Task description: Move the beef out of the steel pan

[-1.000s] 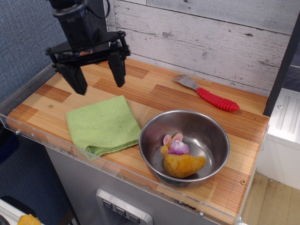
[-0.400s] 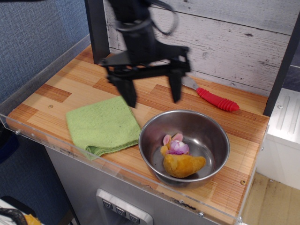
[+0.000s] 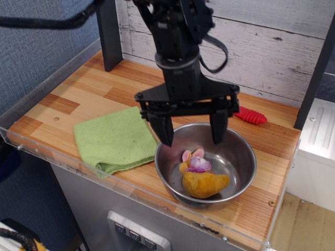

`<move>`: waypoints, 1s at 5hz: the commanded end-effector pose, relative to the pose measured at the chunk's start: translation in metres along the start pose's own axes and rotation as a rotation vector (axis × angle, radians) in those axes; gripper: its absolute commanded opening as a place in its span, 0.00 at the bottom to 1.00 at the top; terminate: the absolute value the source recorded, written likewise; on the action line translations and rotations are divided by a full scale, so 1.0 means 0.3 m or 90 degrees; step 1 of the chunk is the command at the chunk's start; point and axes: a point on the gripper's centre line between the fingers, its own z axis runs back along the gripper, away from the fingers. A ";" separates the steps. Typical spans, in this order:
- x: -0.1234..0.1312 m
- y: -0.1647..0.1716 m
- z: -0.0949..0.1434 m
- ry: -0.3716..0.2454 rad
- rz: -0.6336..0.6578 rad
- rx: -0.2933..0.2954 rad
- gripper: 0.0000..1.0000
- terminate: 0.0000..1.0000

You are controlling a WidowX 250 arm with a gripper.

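The hand is held spread above the steel pan. The beef lies off-centre, so the rim could be struck or the pan dragged.

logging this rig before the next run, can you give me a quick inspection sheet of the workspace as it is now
surface: wooden counter with a clear plastic edge guard, no spills seen
job's things: beef lies inside the steel pan, near its front; pan stands upright at the counter's front right
clutter: folded green cloth left of the pan; red-handled utensil behind the pan, mostly hidden by the arm
grippers: pincer open, empty, fingertips over the pan's back rim, above the beef and not touching it
cables: black cable looped beside the arm's wrist
surroundings: whitewashed plank wall behind, blue panel at left, black post at back left
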 end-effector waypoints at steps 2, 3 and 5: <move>-0.005 -0.023 -0.085 -0.020 -0.025 0.019 1.00 0.00; -0.004 -0.042 -0.132 -0.022 -0.046 0.034 1.00 0.00; -0.016 -0.039 -0.201 -0.008 -0.061 0.050 1.00 0.00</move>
